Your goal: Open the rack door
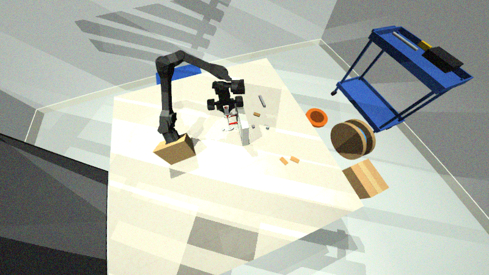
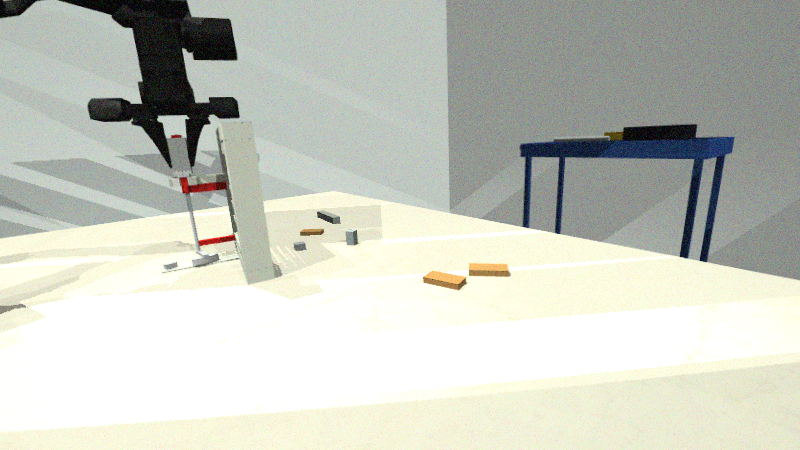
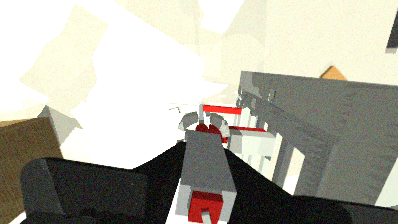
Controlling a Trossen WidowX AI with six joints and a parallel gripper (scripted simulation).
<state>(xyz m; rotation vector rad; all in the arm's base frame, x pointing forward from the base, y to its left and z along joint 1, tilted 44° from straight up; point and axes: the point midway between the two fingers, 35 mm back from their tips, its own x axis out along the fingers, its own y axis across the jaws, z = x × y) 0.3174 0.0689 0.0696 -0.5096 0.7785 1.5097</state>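
My gripper point(image 1: 225, 110) point(image 2: 181, 166) point(image 3: 202, 150) points down and is shut on the upright handle point(image 2: 177, 150) point(image 3: 204, 162), a grey block with a red top, with one finger on each side. Below it a thin upright rod point(image 2: 193, 221) runs down to small grey pieces near the table. Red bars point(image 2: 209, 186) point(image 1: 233, 123) point(image 3: 222, 109) reach from the rod side to the tall pale panel point(image 1: 244, 131) point(image 2: 248, 207) point(image 3: 325, 120) of the rack, which stands upright. My fingers are apart from that panel. The door's exact angle is hard to tell.
Behind the panel lie a dark bar point(image 1: 261, 101) point(image 2: 328, 217), an orange block point(image 1: 256, 113) point(image 2: 311, 231) and two small grey blocks. Two orange blocks lie farther right, one point(image 1: 283, 161) point(image 2: 443, 279) beside the other. The arm stands on a brown box point(image 1: 174, 150).
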